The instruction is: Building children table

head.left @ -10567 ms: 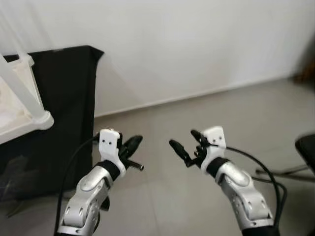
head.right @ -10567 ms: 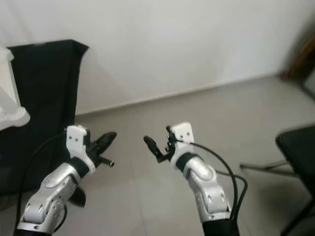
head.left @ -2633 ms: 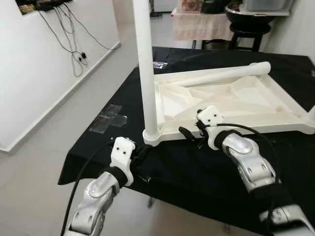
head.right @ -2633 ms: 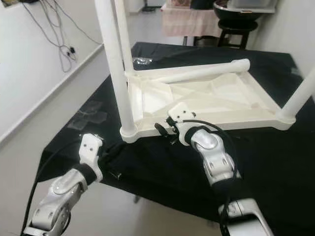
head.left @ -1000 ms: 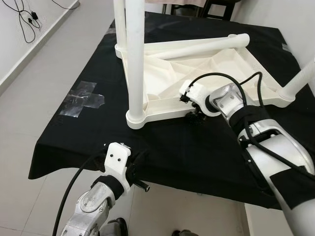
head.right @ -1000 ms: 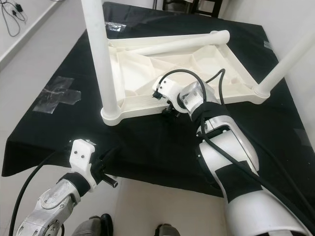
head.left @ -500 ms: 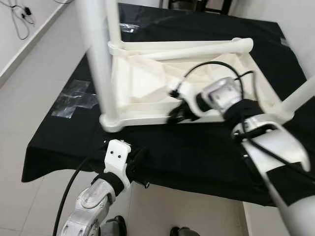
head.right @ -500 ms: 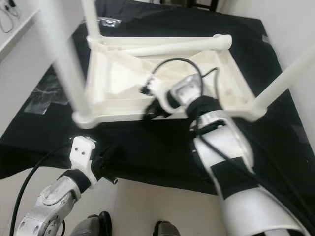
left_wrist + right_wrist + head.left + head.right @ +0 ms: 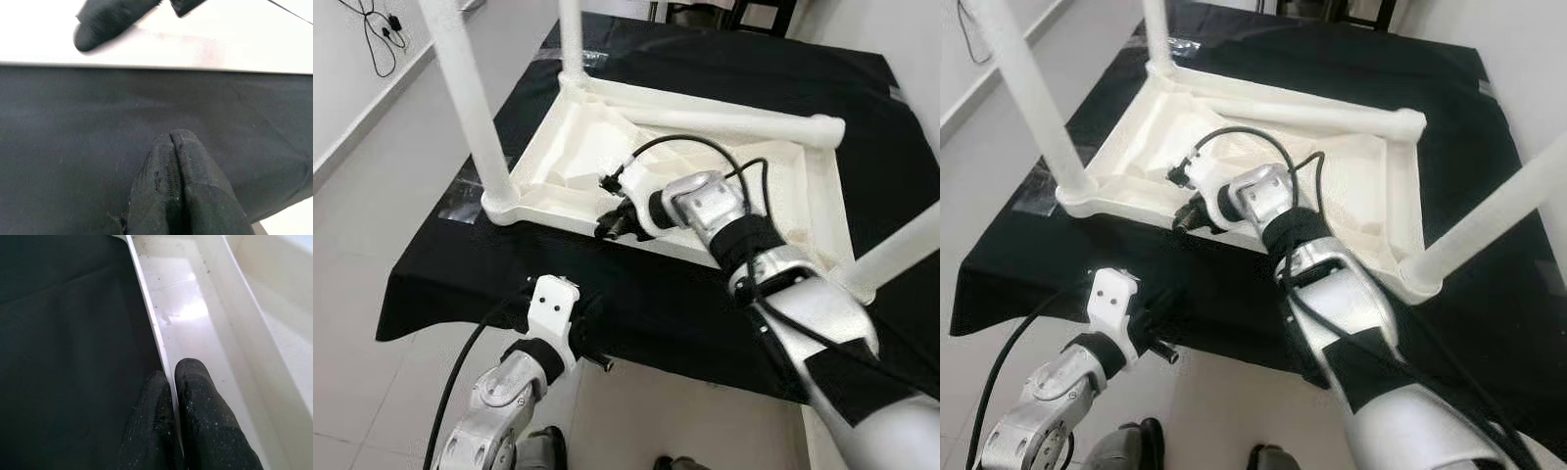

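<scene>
Lying upside down on the black-clothed bench point(image 9: 705, 294), the white plastic children's table point(image 9: 773, 186) has its ribbed underside up so its white round legs point(image 9: 460, 88) stand in the corner sockets; one more leg point(image 9: 724, 122) rests loose across the frame. Right gripper point(image 9: 171, 382): jaws pinched on the table's near rim, likely to steady or turn it. Left gripper point(image 9: 173, 161): jaws closed, empty, idle beside the hanging cloth.
</scene>
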Controlling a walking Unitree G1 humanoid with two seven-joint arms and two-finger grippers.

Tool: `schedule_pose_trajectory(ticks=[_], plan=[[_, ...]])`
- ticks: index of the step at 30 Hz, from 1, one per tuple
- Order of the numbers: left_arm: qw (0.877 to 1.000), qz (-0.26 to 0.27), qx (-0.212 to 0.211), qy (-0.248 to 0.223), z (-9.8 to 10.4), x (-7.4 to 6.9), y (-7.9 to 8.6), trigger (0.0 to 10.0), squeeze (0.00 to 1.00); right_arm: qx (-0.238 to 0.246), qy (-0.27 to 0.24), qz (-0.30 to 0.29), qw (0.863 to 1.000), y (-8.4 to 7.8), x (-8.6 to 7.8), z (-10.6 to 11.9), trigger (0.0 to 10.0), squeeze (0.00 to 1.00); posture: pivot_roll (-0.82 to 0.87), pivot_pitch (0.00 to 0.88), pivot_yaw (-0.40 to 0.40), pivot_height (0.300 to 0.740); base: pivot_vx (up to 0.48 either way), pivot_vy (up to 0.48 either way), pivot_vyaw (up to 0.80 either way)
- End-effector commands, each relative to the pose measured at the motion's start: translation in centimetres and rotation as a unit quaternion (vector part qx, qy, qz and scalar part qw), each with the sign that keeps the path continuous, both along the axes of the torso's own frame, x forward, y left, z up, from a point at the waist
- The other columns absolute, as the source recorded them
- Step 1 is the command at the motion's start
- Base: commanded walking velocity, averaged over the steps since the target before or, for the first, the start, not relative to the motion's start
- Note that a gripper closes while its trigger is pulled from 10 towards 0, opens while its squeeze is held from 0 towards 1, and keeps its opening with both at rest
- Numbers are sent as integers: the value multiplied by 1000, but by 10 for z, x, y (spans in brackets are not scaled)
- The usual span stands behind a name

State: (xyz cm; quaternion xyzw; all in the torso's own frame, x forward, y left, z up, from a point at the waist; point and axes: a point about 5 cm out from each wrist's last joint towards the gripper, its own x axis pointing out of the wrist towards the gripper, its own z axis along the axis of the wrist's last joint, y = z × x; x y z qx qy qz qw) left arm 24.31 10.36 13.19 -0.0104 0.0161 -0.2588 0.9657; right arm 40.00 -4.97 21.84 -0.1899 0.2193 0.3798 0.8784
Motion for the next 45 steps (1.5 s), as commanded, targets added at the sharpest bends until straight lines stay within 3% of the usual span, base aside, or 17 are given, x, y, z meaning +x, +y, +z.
schedule_pose_trajectory(ticks=[1,4,5,6,7,9,10,11,13,16,20,21,22,29,34,41,45], plan=[[1000,-3,11,7,-6,0,1,10000,0,27,-36,-136,990,-17,10,2,0,0,48,146,-57,740,0,0,0],[1000,-3,12,7,-6,1,1,10000,0,40,-35,-164,985,-17,10,1,0,0,48,146,-57,740,0,0,0],[1000,-3,13,6,-6,1,1,10000,0,57,-70,-189,978,-15,12,3,1412,0,49,143,-54,740,0,0,0],[1000,-3,13,7,-7,1,1,10000,0,72,-102,-206,970,-12,13,5,4784,0,49,142,-53,740,0,0,0],[1000,-3,14,6,-7,1,2,10000,0,101,-126,-216,963,-6,12,8,10000,0,50,141,-52,740,0,0,0],[1000,-4,15,6,-7,2,2,10000,0,119,-139,-219,958,-2,12,11,10000,0,50,141,-52,740,0,0,0],[1000,-5,17,6,-8,2,2,10000,0,162,-153,-213,951,6,10,17,10000,173,48,139,-48,740,0,0,0],[1000,-5,17,6,-8,2,2,10000,0,181,-162,-207,948,10,9,21,10000,933,47,139,-48,740,0,0,0],[1000,-5,18,6,-8,2,2,10000,0,204,-164,-191,946,16,7,25,10000,1000,46,137,-47,740,0,0,0],[1000,-6,20,5,-8,3,3,10000,0,248,-170,-153,941,28,1,30,10000,1000,44,137,-42,740,0,0,0],[1000,-8,24,4,-8,4,3,10000,0,264,-179,-122,940,32,-6,30,10000,980,42,134,-40,740,0,0,0],[1000,-6,25,2,-8,5,3,10000,0,285,-173,-99,937,34,-12,28,10000,196,40,134,-38,740,0,0,0],[1000,-1,24,0,-8,5,5,10000,0,301,-165,-79,936,35,-17,25,10000,0,36,132,-36,740,0,0,0],[998,62,23,0,-8,14,20,10000,0,330,-159,-53,929,23,-42,0,10000,0,25,129,-32,740,0,0,0],[980,190,59,30,-18,26,62,10000,0,359,-154,-79,917,-13,-61,-22,10000,0,14,122,-23,740,0,480,0],[971,231,59,32,-18,25,79,10000,0,368,-151,-81,914,-38,-76,-31,10000,0,15,118,-17,740,0,480,0],[969,239,60,21,-16,22,84,10000,0,385,-129,-27,914,-65,-106,-39,10000,0,10,115,-8,740,0,360,0]])
